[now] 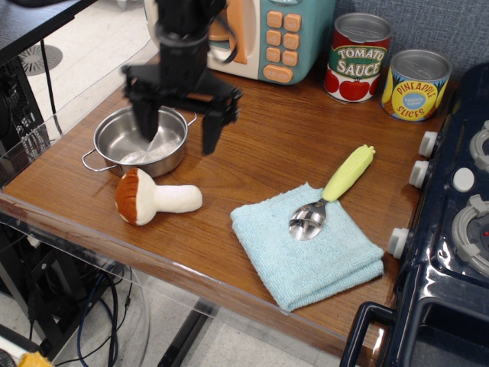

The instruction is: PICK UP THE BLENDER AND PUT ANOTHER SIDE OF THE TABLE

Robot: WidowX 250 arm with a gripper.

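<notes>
The blender is a plush mushroom (153,199) with a brown-orange cap and cream stem. It lies on its side on the brown wood table (260,145), near the front left edge, just in front of the steel pan. My black gripper (177,130) hangs open above the table, its fingers spread wide, one over the pan and one to the pan's right. It is above and behind the mushroom, apart from it, and holds nothing.
A steel two-handled pan (142,139) stands at the left. A green-handled spoon (334,189) lies on a light blue cloth (306,246). A toy microwave (267,34), a tomato sauce can (359,57) and a pineapple can (415,84) line the back. A dark blue toy stove (451,229) is at right.
</notes>
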